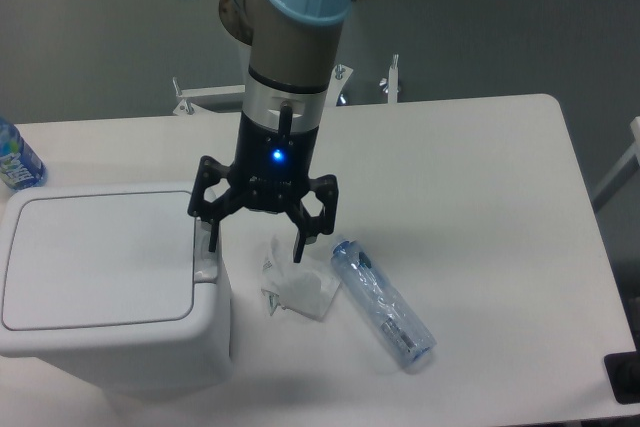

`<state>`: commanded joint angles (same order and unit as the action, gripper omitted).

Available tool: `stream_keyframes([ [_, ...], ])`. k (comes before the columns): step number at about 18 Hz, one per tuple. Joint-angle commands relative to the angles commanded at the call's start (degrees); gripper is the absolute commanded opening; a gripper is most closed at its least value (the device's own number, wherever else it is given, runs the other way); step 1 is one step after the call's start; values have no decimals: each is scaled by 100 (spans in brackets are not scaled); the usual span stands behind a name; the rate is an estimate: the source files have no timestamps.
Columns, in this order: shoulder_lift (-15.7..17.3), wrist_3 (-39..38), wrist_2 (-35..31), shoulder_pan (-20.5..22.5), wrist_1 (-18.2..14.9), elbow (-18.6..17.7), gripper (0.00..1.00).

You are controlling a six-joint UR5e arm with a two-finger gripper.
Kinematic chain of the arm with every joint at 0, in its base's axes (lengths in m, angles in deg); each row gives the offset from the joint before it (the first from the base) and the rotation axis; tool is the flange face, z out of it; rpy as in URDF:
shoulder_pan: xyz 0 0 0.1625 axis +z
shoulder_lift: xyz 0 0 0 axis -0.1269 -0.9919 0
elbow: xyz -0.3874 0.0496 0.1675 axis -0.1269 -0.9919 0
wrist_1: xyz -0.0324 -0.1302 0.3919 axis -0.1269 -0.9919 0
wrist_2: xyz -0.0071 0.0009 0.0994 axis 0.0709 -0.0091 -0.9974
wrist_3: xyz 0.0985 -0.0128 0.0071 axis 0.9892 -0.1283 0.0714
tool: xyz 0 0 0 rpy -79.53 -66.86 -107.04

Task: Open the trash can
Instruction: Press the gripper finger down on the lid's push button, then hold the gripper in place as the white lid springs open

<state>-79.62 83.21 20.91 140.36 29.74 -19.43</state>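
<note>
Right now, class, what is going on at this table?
A robot arm is working on the white trash can. Its hand is open and sits at the bin's right edge, one finger over the grey push tab; whether it touches cannot be told. The lid is shut. A crumpled tissue and an empty plastic bottle lie on the table beside the bin, untouched.
</note>
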Motion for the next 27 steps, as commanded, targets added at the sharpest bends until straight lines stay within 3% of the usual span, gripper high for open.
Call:
stream_keyframes([
  [27,-88,79,-18,0,53,-44,100],
])
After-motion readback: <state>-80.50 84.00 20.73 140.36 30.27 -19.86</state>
